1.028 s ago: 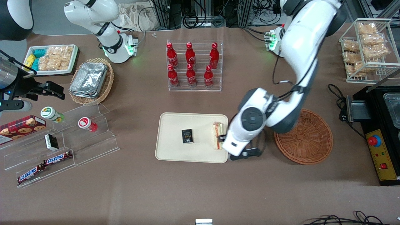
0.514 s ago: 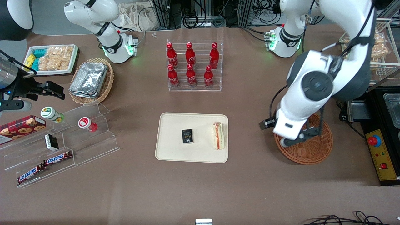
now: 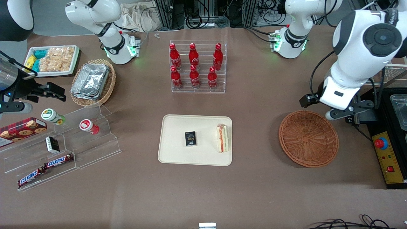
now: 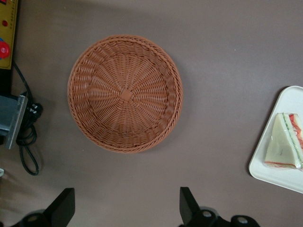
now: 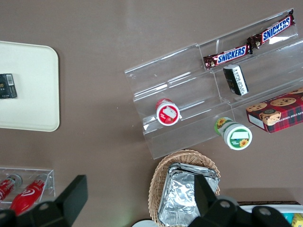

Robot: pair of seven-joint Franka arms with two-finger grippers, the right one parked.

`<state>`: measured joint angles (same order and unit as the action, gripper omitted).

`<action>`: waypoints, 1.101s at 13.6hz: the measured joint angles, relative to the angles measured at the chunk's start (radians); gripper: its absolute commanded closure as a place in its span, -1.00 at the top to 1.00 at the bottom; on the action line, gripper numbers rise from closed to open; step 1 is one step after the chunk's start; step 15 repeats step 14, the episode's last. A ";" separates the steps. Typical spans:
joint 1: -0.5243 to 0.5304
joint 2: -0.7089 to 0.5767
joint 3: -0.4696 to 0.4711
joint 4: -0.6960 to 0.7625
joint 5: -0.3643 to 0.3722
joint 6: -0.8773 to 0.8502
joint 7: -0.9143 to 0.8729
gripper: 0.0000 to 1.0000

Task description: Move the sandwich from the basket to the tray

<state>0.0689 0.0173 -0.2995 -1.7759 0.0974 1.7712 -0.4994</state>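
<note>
The front camera sits high up and looks down on the whole table. The left wrist camera looks straight down from closer in, past the gripper (image 4: 127, 213) with its fingers apart, at the basket (image 4: 125, 93) and the sandwich (image 4: 285, 147) on the tray (image 4: 265, 166). The front view shows that same basket (image 3: 308, 138) and tray (image 3: 173, 140).

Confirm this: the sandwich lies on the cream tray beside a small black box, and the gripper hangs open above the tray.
Not quite. The gripper hangs open above the table beside the basket, per the front view. The sandwich does lie on the cream tray beside the small black box.
</note>
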 measured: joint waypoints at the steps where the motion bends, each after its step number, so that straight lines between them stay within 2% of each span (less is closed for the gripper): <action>1: 0.012 0.002 0.003 0.000 -0.011 0.004 0.001 0.98; 5: 0.085 0.023 0.016 -0.002 -0.032 0.021 0.106 0.98; 10: 0.102 0.025 0.130 0.010 -0.050 -0.025 0.359 0.99; 14: 0.102 0.117 0.138 0.200 -0.060 -0.206 0.380 1.00; 15: 0.102 0.117 0.138 0.200 -0.060 -0.206 0.380 1.00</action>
